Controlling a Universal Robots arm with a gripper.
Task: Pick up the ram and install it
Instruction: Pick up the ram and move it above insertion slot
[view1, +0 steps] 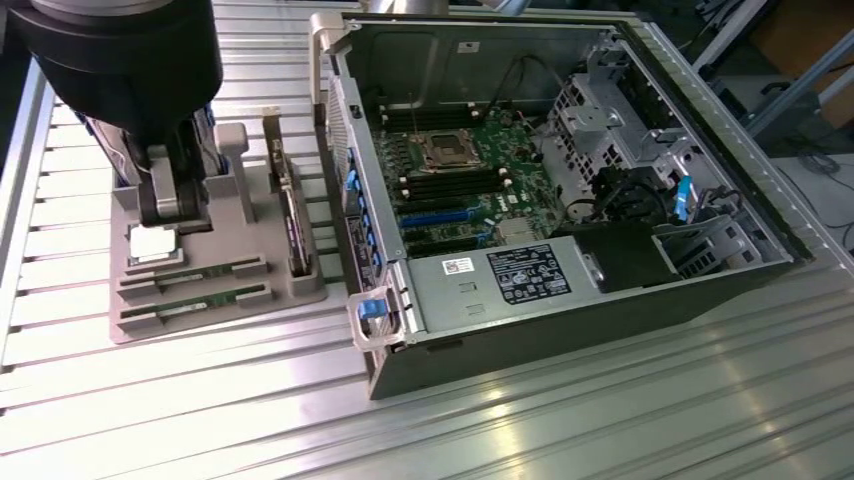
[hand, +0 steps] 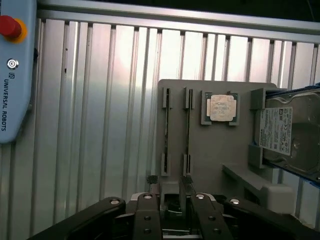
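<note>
Two ram sticks, thin and green, stand on edge in parallel slots of a grey holder (view1: 214, 325): one stick (view1: 187, 277) and a second (view1: 187, 305). The wrist view looks down on their edges, one ram stick (hand: 166, 125) beside the other (hand: 188, 125). My gripper (view1: 171, 222) hangs above the back part of the holder, near the square silver processor chip (view1: 154, 243). In the wrist view the gripper (hand: 169, 181) is open, its fingertips (hand: 152, 181) apart just off the sticks' near ends. Nothing is held.
An open computer case (view1: 561, 330) lies at the exterior view's right, its motherboard (view1: 461, 170) with dark memory slots exposed. An expansion card (view1: 294, 215) stands on the holder's edge, with a hard drive (hand: 290, 135) beside the processor chip (hand: 221, 107). A teach pendant (hand: 15, 70) lies on the ribbed table.
</note>
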